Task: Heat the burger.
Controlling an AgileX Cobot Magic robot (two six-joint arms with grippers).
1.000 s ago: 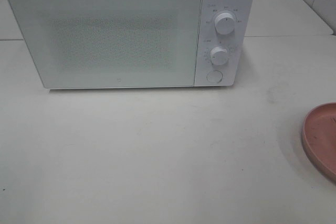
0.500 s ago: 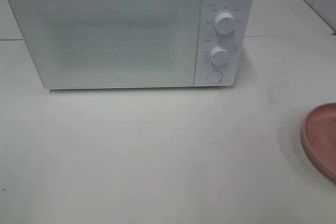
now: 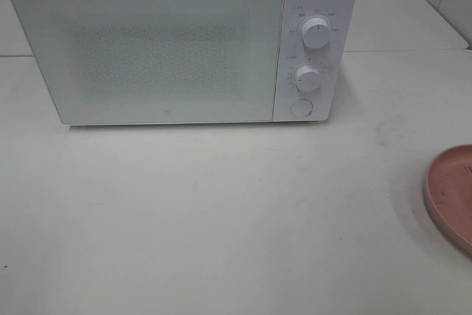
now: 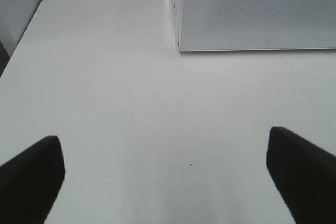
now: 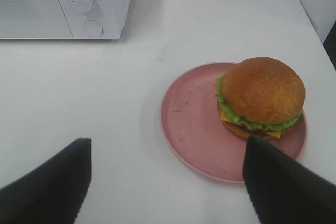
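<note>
On the pink plate (image 5: 189,129) sits the burger (image 5: 261,98) — untouched. Both grippers' fingers (image 4: 294,177) (image 5: 278,182) spread apart, empty, above the desk (image 3: 221,219).

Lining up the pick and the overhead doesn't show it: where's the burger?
The burger shows only in the right wrist view, on the pink plate, right of the closed microwave.

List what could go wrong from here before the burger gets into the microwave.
1. The microwave door is shut, so it must be opened first; a poor push on the round button could shove the whole oven back.
2. The burger sits off-centre on the pink plate, near its far rim; squeezing it may shift the stacked layers or tip the plate.
3. In the high view only the plate's edge shows, so the burger lies close to the table's side.
</note>
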